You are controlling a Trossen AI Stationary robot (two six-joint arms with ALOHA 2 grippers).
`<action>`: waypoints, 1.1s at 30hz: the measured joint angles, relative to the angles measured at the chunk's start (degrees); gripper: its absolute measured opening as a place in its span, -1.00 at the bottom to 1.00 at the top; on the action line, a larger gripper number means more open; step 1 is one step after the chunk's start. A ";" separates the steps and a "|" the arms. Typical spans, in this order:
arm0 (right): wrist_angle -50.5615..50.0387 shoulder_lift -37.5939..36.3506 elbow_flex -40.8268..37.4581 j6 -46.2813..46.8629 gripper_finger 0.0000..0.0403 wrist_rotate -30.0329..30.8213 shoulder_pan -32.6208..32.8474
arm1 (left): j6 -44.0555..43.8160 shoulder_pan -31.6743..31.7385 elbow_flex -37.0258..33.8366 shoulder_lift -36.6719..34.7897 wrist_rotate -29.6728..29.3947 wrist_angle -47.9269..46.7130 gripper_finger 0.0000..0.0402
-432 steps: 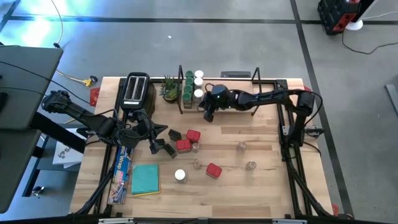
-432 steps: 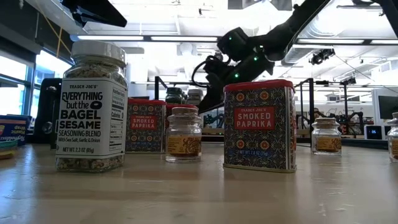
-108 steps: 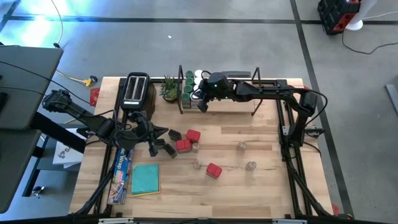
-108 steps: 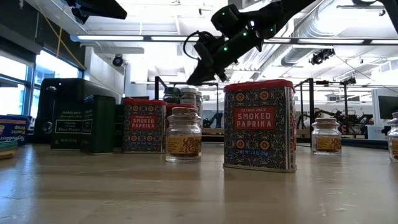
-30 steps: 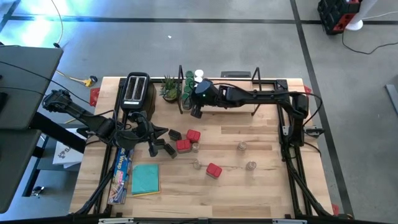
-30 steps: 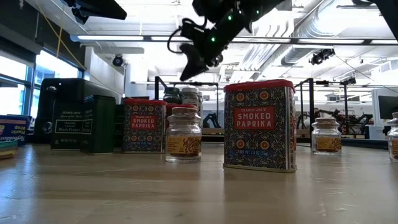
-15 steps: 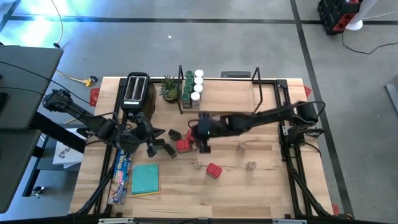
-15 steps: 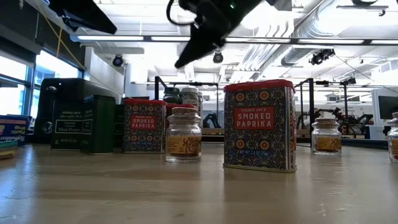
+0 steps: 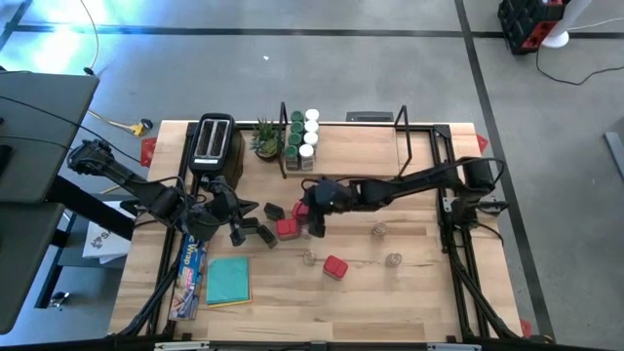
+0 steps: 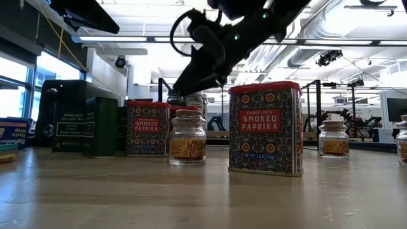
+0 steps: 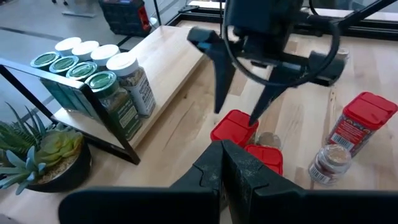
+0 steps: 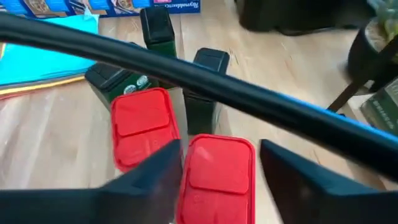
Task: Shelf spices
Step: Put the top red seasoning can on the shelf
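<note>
Right wrist view — red tin [image 12: 214, 171], rectangular, red-lidded, upright.

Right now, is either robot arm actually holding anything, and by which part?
Nothing is held. The right gripper hangs open over a red-lidded paprika tin; the left gripper is shut and empty.

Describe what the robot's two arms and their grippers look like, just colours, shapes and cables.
Both arms are dark, nearly black, slim jointed links. The right gripper has two long tapered black fingers below a boxy head, with a thin black cable looping beside it. The left gripper is the same dark two-finger type, its fingers matte black with flat inner faces.
</note>
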 joint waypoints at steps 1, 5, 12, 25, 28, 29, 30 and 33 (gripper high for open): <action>0.79 0.64 0.00 -0.12 0.20 -0.45 -0.22 | 0.00 0.00 0.00 0.00 0.00 -0.03 -0.99; 1.48 2.64 0.02 2.02 0.57 1.97 -0.36 | 0.00 0.00 0.00 0.00 -0.02 0.01 -0.99; -2.26 3.44 0.02 3.34 0.61 3.35 -0.30 | -0.02 0.00 0.00 0.00 -0.02 -0.02 -0.99; -3.64 4.10 0.17 3.28 0.02 1.29 -1.54 | -0.13 0.00 0.00 0.26 -0.02 -0.02 -0.99; -3.53 4.22 0.26 3.10 0.02 1.11 -1.52 | -0.14 0.00 0.00 0.26 -0.02 0.12 -0.99; -3.55 4.24 0.26 3.12 0.02 1.15 -1.49 | -0.13 0.00 0.00 0.26 -0.04 0.24 -0.99; -3.58 4.21 0.26 3.12 0.02 1.22 -1.43 | -0.13 0.00 0.00 0.26 -0.02 0.34 -0.99; -5.14 3.04 0.13 3.36 0.02 1.21 -1.39 | -0.11 0.00 0.00 0.26 -0.02 0.33 -0.99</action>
